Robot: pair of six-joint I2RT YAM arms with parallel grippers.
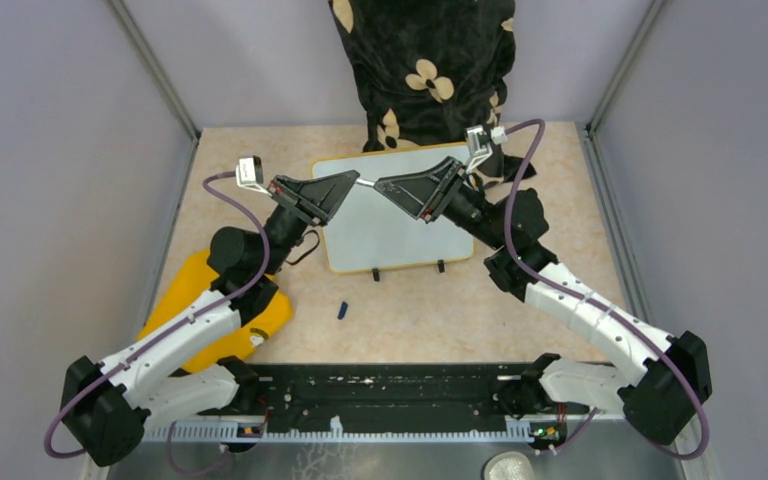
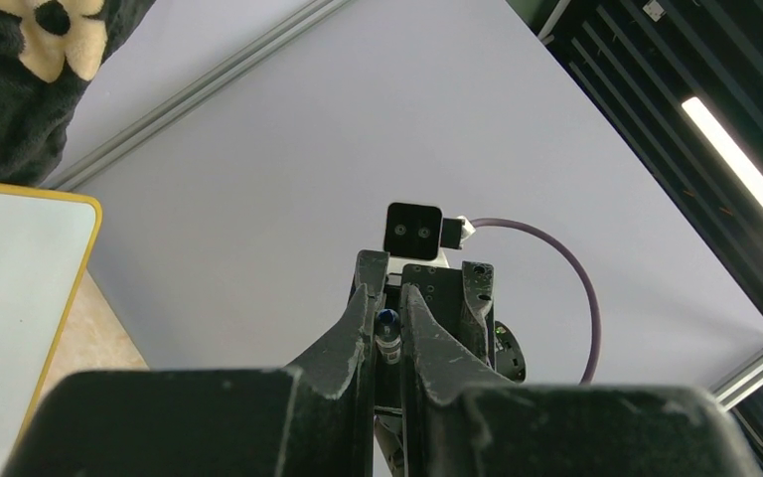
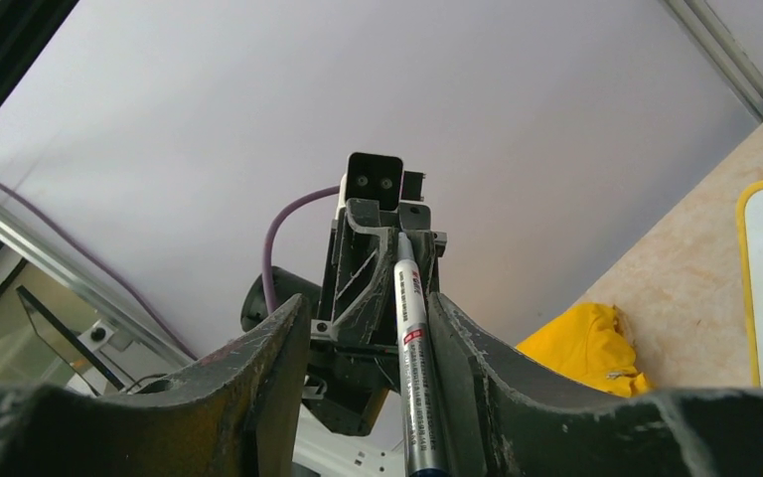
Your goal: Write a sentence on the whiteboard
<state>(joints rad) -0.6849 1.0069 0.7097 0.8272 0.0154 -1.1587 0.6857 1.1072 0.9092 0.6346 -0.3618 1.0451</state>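
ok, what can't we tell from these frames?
- Top view: left jaws and right jaws cover the whiteboard's far part; any writing there is hidden.
- Wrist views: frame edge cuts the whiteboard to a corner.
- Right wrist view: marker label too small to read, lower end out of frame.

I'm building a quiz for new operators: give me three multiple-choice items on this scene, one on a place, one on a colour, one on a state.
1. Where does the small blue piece lie?
A on the table, just in front of the whiteboard
B on the whiteboard
C on the black rail

2. What colour is the cloth by the left arm?
A red
B green
C yellow

3. What state is the left gripper in?
A open and empty
B shut on the marker
C pressing the board

Key:
1 A: the top view shows it on bare table by the board's feet.
2 C: it is plainly yellow.
3 B: the left wrist view shows both fingers against the marker's end.
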